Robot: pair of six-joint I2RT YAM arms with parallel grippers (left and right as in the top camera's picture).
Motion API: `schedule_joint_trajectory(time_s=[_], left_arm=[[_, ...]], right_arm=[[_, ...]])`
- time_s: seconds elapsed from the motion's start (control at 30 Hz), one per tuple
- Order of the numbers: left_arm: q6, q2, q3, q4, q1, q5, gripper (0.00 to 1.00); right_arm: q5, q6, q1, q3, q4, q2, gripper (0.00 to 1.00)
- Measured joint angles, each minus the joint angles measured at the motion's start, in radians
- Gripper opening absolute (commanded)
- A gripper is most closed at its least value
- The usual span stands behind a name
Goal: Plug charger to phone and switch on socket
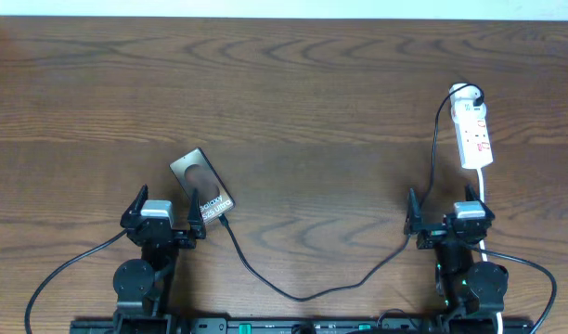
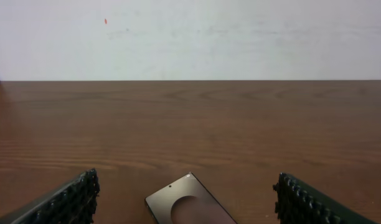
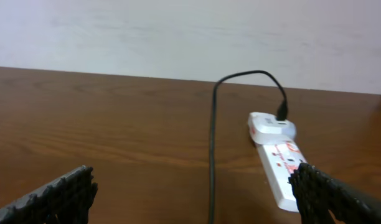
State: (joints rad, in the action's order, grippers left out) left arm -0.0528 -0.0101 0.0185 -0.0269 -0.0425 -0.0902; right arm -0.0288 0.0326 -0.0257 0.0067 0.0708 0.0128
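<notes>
The left tool (image 1: pixel 165 211) and right tool (image 1: pixel 441 211) both gape empty over the bench (image 1: pixel 312 111). The charger (image 3: pixel 211 143) runs from the phone (image 1: pixel 202 186) edge to the socket (image 1: pixel 474 130), crossing before the right tool's opening.

Lab-like bench, wood-grain table (image 1: pixel 284 93), plain white wall (image 2: pixel 190 37)

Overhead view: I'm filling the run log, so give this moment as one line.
left hand open, empty | right hand open, empty | charger tip at phone edge, seating unclear | socket switch state unclear
</notes>
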Motion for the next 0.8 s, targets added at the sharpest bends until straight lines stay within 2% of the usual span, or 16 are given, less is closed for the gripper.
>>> schedule_joint_trajectory(time_s=[0.8], left_arm=[[0.000,0.000,0.000,0.000,0.000,0.000,0.88]], right_arm=[[0.043,-0.001,0.010,0.000,0.000,0.000,0.99]])
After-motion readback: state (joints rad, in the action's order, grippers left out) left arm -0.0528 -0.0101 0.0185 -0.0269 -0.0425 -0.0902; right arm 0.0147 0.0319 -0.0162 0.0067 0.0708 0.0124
